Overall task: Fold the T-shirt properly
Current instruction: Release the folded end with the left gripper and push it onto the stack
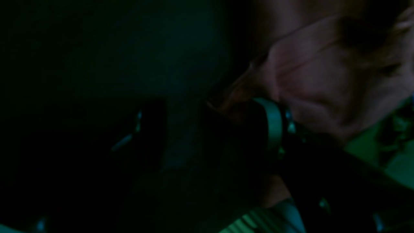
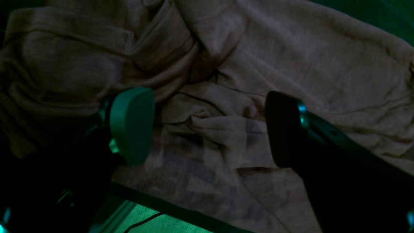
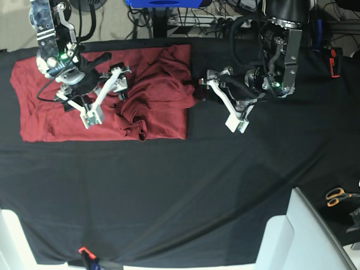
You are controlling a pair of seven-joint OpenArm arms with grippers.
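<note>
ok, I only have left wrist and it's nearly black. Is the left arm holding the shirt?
Observer: No. In the base view the left gripper has its jaws apart over the black table cloth, just off the edge of the T-shirt.
Operator: Right one?
Observer: The right gripper has its jaws wide over a bunched fold, with nothing between them.
Operator: Is the shirt flat?
Observer: Half of it. The part by the right arm lies flat. The side toward the left arm is heaped.

I work in a lab – my bench wears a black table cloth (image 3: 169,197); tangled cables (image 3: 214,17) crowd its far edge; scissors (image 3: 337,196) lie nearby.
</note>
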